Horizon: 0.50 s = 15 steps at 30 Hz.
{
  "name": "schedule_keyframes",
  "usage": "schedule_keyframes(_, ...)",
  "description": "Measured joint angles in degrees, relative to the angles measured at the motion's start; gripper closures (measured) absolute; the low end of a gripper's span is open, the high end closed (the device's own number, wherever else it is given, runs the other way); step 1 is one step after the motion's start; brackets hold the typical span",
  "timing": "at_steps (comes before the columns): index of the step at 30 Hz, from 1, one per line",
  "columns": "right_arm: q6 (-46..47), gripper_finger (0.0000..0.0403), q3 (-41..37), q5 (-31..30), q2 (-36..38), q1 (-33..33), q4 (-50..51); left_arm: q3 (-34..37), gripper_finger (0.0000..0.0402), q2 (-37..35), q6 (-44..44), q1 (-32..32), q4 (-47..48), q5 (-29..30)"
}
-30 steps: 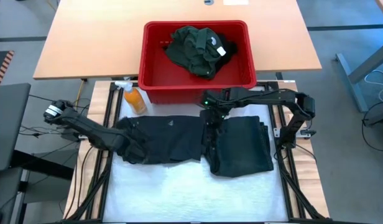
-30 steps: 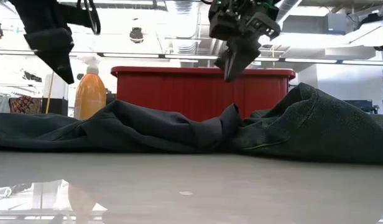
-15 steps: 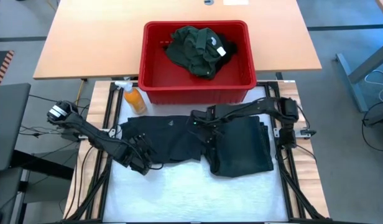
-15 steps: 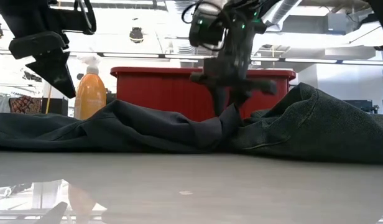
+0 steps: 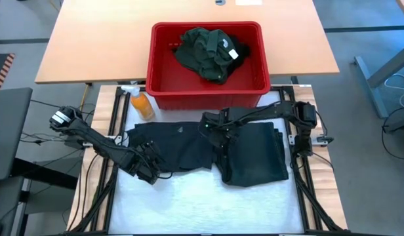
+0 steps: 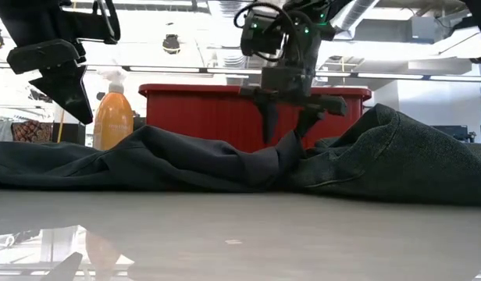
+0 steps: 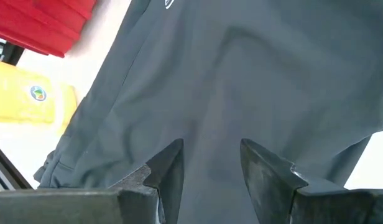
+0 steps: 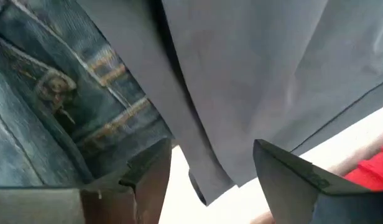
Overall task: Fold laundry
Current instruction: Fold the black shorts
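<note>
High view: black garment [image 5: 176, 147] limp, light; right claw [image 5: 218, 136] jaws apart at its right edge, left claw [image 5: 151, 172] part-open, empty; pinch hems.

I saw the white table top [image 5: 189, 196] filling the lower middle of the frame. A black garment [image 5: 179, 147] lay spread across its centre, with folded jeans [image 5: 254, 154] touching it on the right. At the upper edge sat the red basket [image 5: 208, 92], and an orange bottle [image 5: 141, 103] stood just beside it at the upper left.
</note>
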State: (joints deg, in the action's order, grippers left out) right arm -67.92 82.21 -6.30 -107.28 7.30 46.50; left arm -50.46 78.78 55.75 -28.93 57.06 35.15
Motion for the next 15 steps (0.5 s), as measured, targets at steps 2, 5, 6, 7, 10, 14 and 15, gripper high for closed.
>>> schedule_keyframes(2, -1.3, 0.0148, 0.0, 0.2, 0.0, 1.2, -0.1, 0.0, 0.0255, 0.0, 0.1, 0.0, 0.0, -0.4)
schedule_keyframes(5, -2.8, 0.0148, 0.0, 1.1, 0.0, 3.0, -0.5, 0.0, 0.0255, 0.0, 0.9, 0.0, 0.0, -0.5)
schedule_keyframes(6, -3.2, 0.0148, 0.0, 2.1, 0.0, 3.5, -0.4, 0.0, 0.0255, 0.0, 0.9, 0.0, 0.0, -0.4)
schedule_keyframes(7, -3.5, 0.0148, 0.0, 3.2, -0.3, 3.8, -0.6, 0.0, 0.0255, 0.0, 0.9, 0.0, 0.0, -0.5)
schedule_keyframes(10, -5.0, 0.0149, 0.0, 3.8, -2.3, 3.7, -0.2, 0.0, 0.0255, 0.0, 0.9, 0.0, -0.1, -0.5)
schedule_keyframes(14, -7.2, 0.0149, -0.1, 1.4, -6.5, 2.6, -4.4, 0.0, 0.0255, 0.0, 1.0, 0.0, -0.2, -0.5)
schedule_keyframes(15, -7.4, 0.0149, 0.0, -0.5, -7.3, 2.2, -6.8, 0.0, 0.0255, 0.0, 1.0, 0.0, -0.1, -0.5)
